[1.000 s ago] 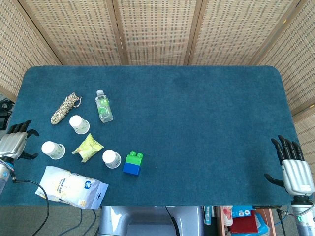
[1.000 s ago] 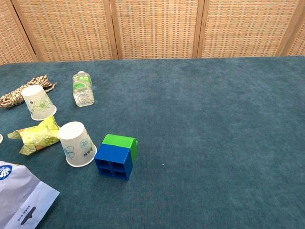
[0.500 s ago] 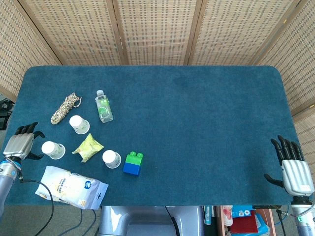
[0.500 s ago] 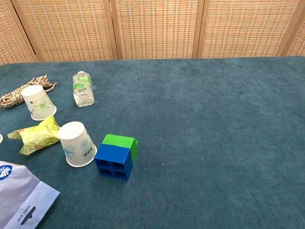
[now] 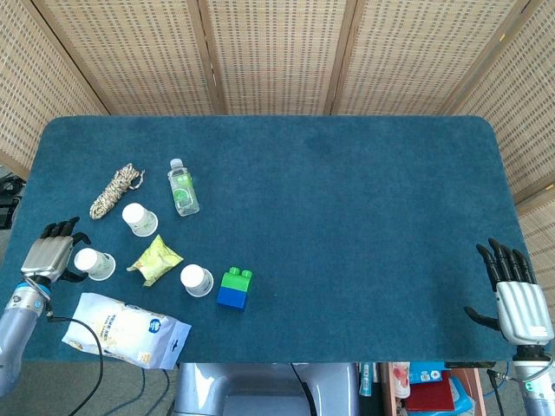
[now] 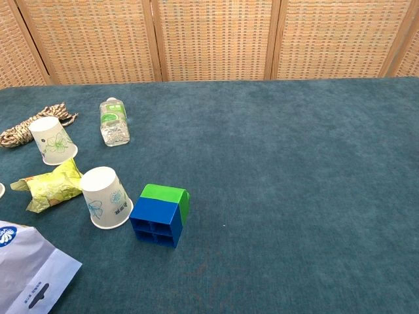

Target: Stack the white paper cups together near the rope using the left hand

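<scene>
Three white paper cups stand upside down on the blue table. One cup [image 5: 139,219] [image 6: 53,140] sits just right of the coiled rope [image 5: 114,191] [image 6: 29,125]. A second cup [image 5: 197,280] [image 6: 106,197] stands beside the toy block. The third cup [image 5: 93,263] is at the left edge, and my left hand [image 5: 53,256] reaches it, fingers spread beside it; contact is unclear. My right hand [image 5: 516,295] rests open at the table's near right corner. Neither hand shows in the chest view.
A small water bottle [image 5: 183,187] [image 6: 113,122] lies right of the rope. A yellow-green snack packet [image 5: 156,260] [image 6: 51,184] sits between the cups. A blue-and-green block [image 5: 233,288] [image 6: 160,214] and a white bag [image 5: 127,329] [image 6: 26,271] lie near the front edge.
My left hand has moved right and slightly down, from off the table's left edge to beside the leftmost cup. The right hand and all objects stayed put.
</scene>
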